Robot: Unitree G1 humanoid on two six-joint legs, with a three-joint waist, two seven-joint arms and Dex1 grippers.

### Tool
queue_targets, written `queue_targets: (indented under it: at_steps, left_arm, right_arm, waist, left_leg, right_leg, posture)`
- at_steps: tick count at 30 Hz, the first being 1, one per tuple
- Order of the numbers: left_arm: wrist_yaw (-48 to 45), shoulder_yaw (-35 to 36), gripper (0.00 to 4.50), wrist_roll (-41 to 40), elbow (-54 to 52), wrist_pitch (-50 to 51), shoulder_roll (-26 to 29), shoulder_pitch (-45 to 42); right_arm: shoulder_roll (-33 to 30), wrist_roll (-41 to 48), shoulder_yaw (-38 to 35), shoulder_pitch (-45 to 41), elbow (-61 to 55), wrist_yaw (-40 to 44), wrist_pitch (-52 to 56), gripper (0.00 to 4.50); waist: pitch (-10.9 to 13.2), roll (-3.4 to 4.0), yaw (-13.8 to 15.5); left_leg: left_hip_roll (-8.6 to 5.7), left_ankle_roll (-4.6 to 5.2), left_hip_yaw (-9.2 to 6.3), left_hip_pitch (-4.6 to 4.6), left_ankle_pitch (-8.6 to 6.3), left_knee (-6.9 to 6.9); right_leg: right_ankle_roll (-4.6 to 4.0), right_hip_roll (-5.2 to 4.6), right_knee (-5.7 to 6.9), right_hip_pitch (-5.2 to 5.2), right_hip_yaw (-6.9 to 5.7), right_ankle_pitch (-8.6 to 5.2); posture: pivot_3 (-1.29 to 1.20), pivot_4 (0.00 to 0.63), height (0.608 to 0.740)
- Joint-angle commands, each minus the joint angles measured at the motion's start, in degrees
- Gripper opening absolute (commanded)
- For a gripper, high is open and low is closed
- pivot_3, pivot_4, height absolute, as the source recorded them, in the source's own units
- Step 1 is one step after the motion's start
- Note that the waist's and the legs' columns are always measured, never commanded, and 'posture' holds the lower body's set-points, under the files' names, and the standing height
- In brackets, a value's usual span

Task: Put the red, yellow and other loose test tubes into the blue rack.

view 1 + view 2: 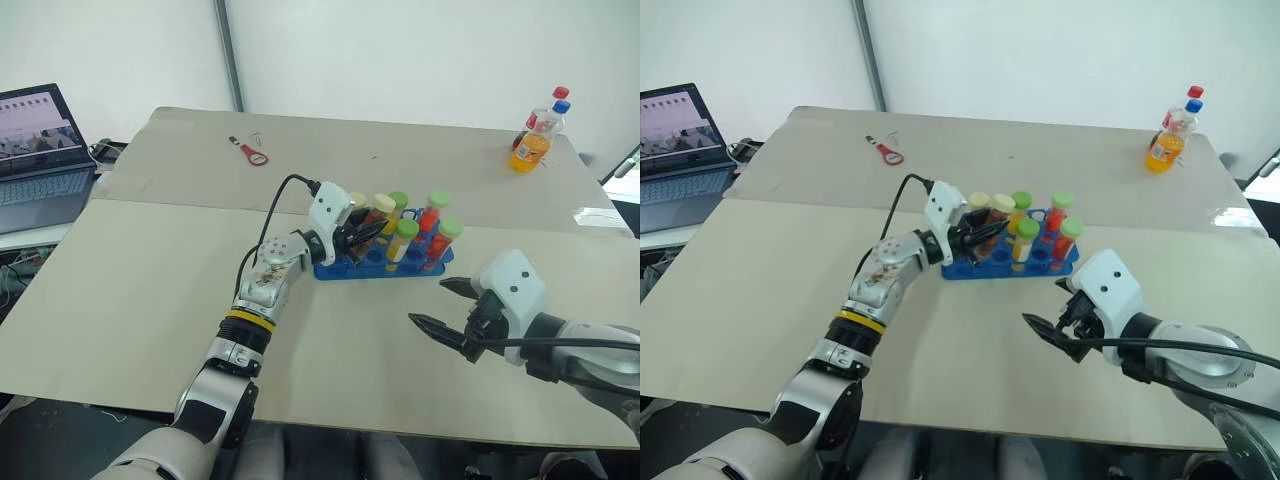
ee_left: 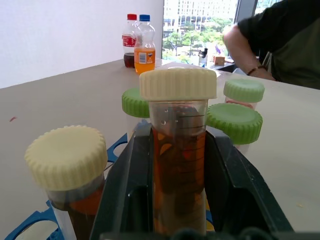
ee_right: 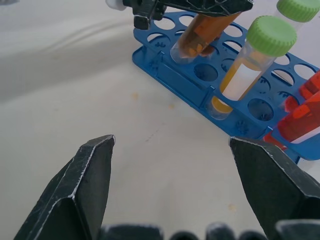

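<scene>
The left arm reaches forward over the table's middle, its wrist angled toward the right, and the left gripper (image 1: pixel 362 234) points roughly level with its two black fingers (image 2: pixel 127 190) clamped together around something narrow. The right arm is bent low at the right side, and the right gripper (image 1: pixel 440 305) points leftward and slightly downward, fingers (image 3: pixel 82 185) spread wide with nothing between them.

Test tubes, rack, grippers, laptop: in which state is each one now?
Brown tube: held, tilted, tip at a rack hole.
Yellow tube: capped, standing in the rack.
Blue rack: on the table, partly filled.
Left gripper: shut on the brown tube.
Right gripper: open, holding nothing.
Laptop: open, screen lit.
</scene>
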Motion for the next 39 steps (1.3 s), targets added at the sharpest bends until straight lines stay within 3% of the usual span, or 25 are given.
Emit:
queue_targets:
  at_steps: [1, 12, 20, 23, 27, 32, 39]
  left_arm:
    - [1.14, -0.07, 0.87, 0.87, 0.6, -1.73, -1.04, -0.1]
    - [1.55, -0.65, 0.87, 1.75, -4.63, -7.54, -0.33, 8.36]
    - [-1.78, -0.85, 4.47, 1.44, -8.1, -6.91, 3.26, 10.77]
    - [-4.36, -0.71, 4.47, 1.28, -11.98, -5.17, 7.56, 11.85]
    - [-6.84, 0.2, 4.47, -0.16, -22.03, 4.86, 15.41, 14.42]
    - [-8.76, 2.59, 4.47, 0.46, -35.31, 13.17, 27.33, 19.35]
    - [-16.34, 10.65, 4.47, -4.0, -37.2, 17.6, 43.41, 22.07]
  right_arm:
    - [0.37, 0.42, -2.33, 0.18, -2.02, -0.96, 0.16, 4.06]
    - [2.68, 0.0, -1.54, -2.23, -1.39, -4.23, -0.1, 4.06]
    - [3.57, -0.65, -0.14, -5.31, 0.33, -5.47, -0.31, 4.06]
    - [3.3, -1.54, 0.29, -6.02, 1.03, -4.37, -1.37, 4.06]
    - [1.96, -5.28, 0.08, -5.96, 3.13, 0.26, -6.97, 4.06]
    - [-1.5, -9.5, -3.23, -3.79, 11.45, 14.39, -18.34, 4.06]
    - [-10.37, -11.09, -10.94, 0.0, 23.36, 33.86, -24.72, 4.06]
  waist:
    - [0.0, 0.0, 0.05]
    - [-0.02, 0.03, -0.07]
    - [-0.02, 0.04, -0.16]
    - [-0.02, 0.04, -0.19]
    - [-0.03, 0.07, -0.48]
    - [-0.04, 0.08, -0.72]
    - [-0.03, 0.1, -0.73]
  left_leg:
    - [-0.01, 0.0, 0.0, 0.0, 0.0, 0.0]
    - [0.0, 0.0, -0.02, 0.03, 0.0, -0.01]
    - [0.01, 0.0, -0.02, 0.02, 0.0, -0.03]
    - [0.01, 0.0, -0.02, 0.02, 0.0, -0.02]
    - [0.03, 0.0, -0.02, 0.04, 0.0, -0.05]
    - [0.05, 0.0, -0.01, 0.06, 0.0, -0.07]
    - [0.11, 0.0, 0.04, 0.17, 0.0, -0.14]
  right_leg:
    - [0.0, 0.0, -0.01, 0.01, 0.0, 0.0]
    - [0.0, 0.0, 0.0, 0.02, 0.02, 0.0]
    - [0.0, 0.02, 0.01, -0.02, 0.01, 0.0]
    - [0.0, 0.01, 0.01, -0.02, 0.02, 0.0]
    - [0.0, 0.02, 0.04, -0.03, 0.02, 0.0]
    - [0.01, 0.02, 0.02, -0.02, 0.0, -0.01]
    - [-0.01, 0.03, -0.03, 0.02, -0.01, -0.02]
  posture:
    - [0.0, 0.15, 0.728]
    - [0.0, 0.15, 0.728]
    - [0.0, 0.15, 0.728]
    - [0.0, 0.15, 0.728]
    - [0.0, 0.15, 0.728]
    - [0.0, 0.15, 0.728]
    - [0.0, 0.15, 0.728]
